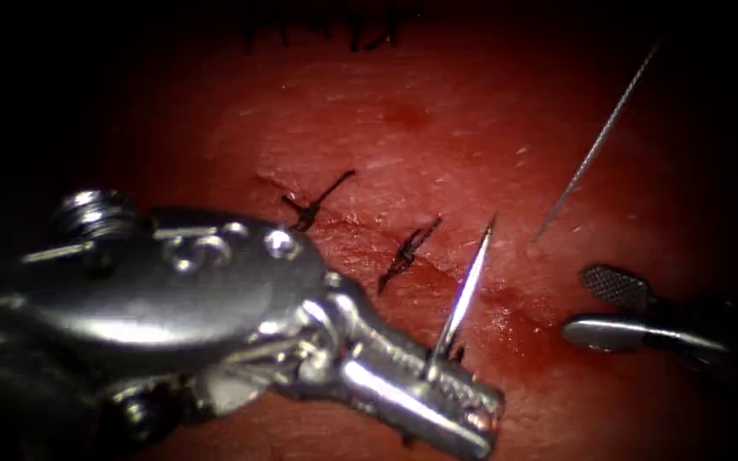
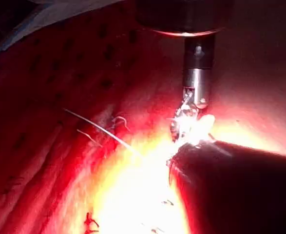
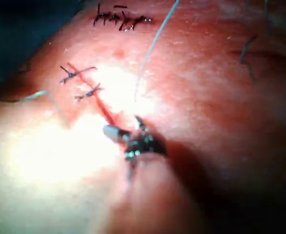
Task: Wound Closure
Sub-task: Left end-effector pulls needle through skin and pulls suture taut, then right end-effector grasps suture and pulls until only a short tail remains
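My left tool (image 1: 478, 417) comes in large from the left, its jaws shut on the curved needle (image 1: 467, 290) near its lower end. The needle stands up from the jaws, its sharp tip free above the tissue (image 1: 437, 128) beside the cut (image 1: 360, 235). On the right of the cut my right tool (image 1: 578, 303) rests with jaws open and nothing between them. A pale thread (image 1: 600, 141) runs from the upper right down to the tissue right of the cut. In the right wrist view the right tool (image 3: 135, 141) sits at the cut's open end, thread (image 3: 152, 48) above it.
Two dark knotted stitches (image 1: 318, 201) (image 1: 407, 252) cross the upper part of the cut, also seen as stitches (image 3: 77, 73) in the right wrist view. An older row of stitches (image 1: 335, 30) lies at the far edge. Red fluid wets the tissue near the jaws.
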Controlling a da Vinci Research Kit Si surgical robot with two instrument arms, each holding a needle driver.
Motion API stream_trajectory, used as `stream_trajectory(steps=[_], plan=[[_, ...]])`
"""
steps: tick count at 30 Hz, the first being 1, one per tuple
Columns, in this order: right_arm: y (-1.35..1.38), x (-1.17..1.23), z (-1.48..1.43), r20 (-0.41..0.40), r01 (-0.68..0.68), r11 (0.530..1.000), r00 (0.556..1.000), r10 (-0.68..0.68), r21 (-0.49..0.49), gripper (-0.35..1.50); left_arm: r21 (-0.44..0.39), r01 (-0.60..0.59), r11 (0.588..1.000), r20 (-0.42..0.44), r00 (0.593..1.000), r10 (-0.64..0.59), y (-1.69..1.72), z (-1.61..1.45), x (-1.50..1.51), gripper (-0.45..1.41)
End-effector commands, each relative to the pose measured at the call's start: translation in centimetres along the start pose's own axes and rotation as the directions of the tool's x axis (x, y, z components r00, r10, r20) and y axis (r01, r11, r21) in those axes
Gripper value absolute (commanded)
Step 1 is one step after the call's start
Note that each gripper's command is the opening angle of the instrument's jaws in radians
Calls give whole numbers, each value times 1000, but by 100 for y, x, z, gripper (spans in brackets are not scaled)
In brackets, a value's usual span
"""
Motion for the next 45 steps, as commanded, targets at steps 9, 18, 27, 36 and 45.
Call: stream_trajectory(steps=[9,18,27,36,45], plan=[[-42,18,-3,39,398,918,917,-397,4,74,101,-236,966,-4,971,238,5,-33,-11,-45],[-105,15,24,-6,448,892,894,-448,61,84,194,-336,922,17,941,339,12,-53,-17,-45],[-121,-1,71,-16,470,881,883,-470,58,64,227,-368,902,24,928,373,24,-59,-22,-45],[-98,-18,91,-12,488,872,873,-488,24,56,211,-378,902,23,924,382,38,-59,-20,-45],[-69,-38,102,43,473,881,880,-473,15,54,211,-384,899,24,921,388,36,-60,-20,-45]])
